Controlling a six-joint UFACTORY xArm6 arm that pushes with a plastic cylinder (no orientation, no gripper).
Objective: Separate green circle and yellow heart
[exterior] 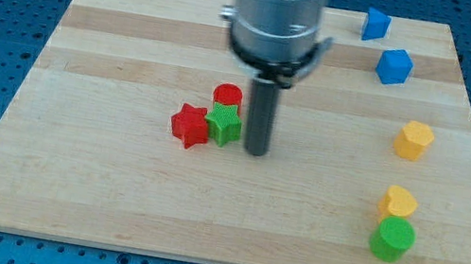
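Note:
The green circle (391, 240) sits near the view's bottom right of the wooden board (92, 185). The yellow heart (397, 201) lies just above it, touching it. My tip (256, 151) rests on the board near the middle, far to the left of both blocks. It stands just right of a green star (224, 125).
A red star (189, 126) and a red cylinder (227, 96) cluster with the green star left of my tip. A yellow hexagon (414, 140) lies at the right. Two blue blocks, one (376, 24) and another (394, 66), lie at the top right.

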